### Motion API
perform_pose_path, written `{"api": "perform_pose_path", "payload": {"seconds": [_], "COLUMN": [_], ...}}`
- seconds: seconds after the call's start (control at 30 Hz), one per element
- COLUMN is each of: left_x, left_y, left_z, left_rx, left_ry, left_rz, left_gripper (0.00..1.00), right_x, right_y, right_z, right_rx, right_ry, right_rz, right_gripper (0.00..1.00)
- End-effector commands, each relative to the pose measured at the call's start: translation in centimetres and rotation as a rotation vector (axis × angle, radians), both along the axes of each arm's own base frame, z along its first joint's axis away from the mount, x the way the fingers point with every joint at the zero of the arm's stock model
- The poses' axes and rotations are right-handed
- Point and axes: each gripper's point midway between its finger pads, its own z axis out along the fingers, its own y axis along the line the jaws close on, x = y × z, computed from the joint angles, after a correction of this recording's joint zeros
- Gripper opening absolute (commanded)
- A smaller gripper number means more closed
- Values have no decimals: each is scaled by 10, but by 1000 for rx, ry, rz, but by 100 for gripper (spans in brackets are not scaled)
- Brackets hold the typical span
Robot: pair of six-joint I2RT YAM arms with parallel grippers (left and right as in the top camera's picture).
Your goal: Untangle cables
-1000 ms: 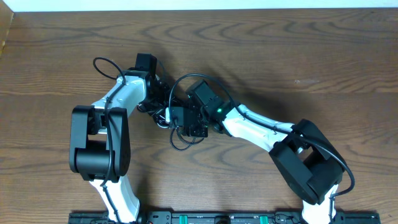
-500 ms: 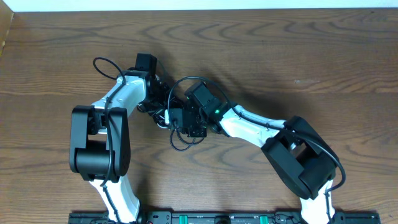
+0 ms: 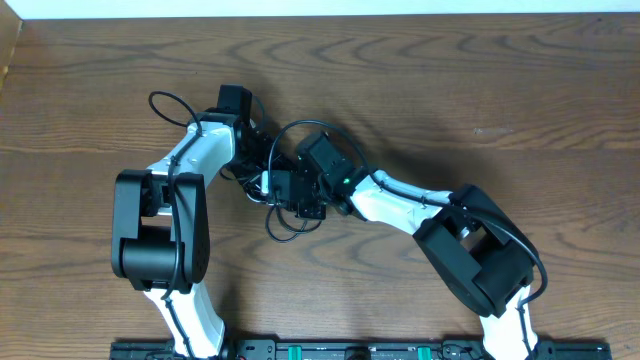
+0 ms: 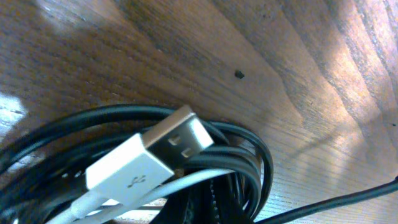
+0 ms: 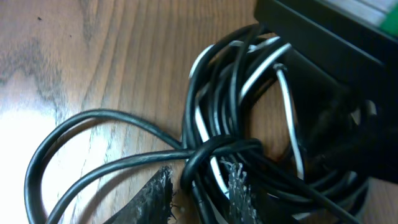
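Note:
The cables (image 3: 268, 190) lie in one tangled bundle at the table's middle, with both grippers meeting on it. The left wrist view shows a white USB plug (image 4: 146, 155) lying across black coils (image 4: 249, 143) very close to the camera. My left gripper (image 3: 258, 170) is shut, and the black strands run into its jaws. In the right wrist view a black strand wraps round the bundle like a knot (image 5: 211, 149), with a white cord (image 5: 286, 106) threaded through. My right gripper (image 5: 199, 190) has its frayed pads (image 5: 239, 186) on either side of that knot, shut on it.
The left arm's thick black wiring (image 3: 165, 100) arcs out at the upper left. The left gripper's black body (image 5: 336, 37) crowds the right wrist view's upper right. A loose black loop (image 5: 37, 168) trails from the bundle onto the wooden table (image 3: 500, 80).
My right gripper's jaws have narrowed round the knot, and the right arm has shifted slightly left. The loose loop below the bundle has slid left. The left arm has stayed put.

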Motion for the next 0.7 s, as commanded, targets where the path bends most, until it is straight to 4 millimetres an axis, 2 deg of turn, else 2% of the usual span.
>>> {"api": "perform_pose_path", "payload": {"seconds": [0.0,0.13,0.23,0.3,0.37,0.5,0.67], "left_x": [-27,-27,-27,-27,-27,-23,-18], "left_y": [26,26,26,26,25,12,18], "left_z": [-40,-40,-40,-40,-40,-28,3], "left_rx": [133,133,133,133,128,39,10], "left_ry": [121,120,120,120,121,56,10], "left_rz": [25,24,24,24,18,-126,-139], "left_gripper": [8,8,8,8,8,8,8], "right_x": [-9,-3,-1,0,2,6,24], "right_y": [4,9,10,12,13,13,-14], "right_z": [-21,-15,-14,-12,-11,-8,-12], "right_rx": [-29,11,24,33,44,60,38], "right_ry": [49,86,105,112,115,131,246], "right_rz": [-20,-91,-123,-137,-148,-178,-336], "right_gripper": [28,30,37,38,36,31,23]}}
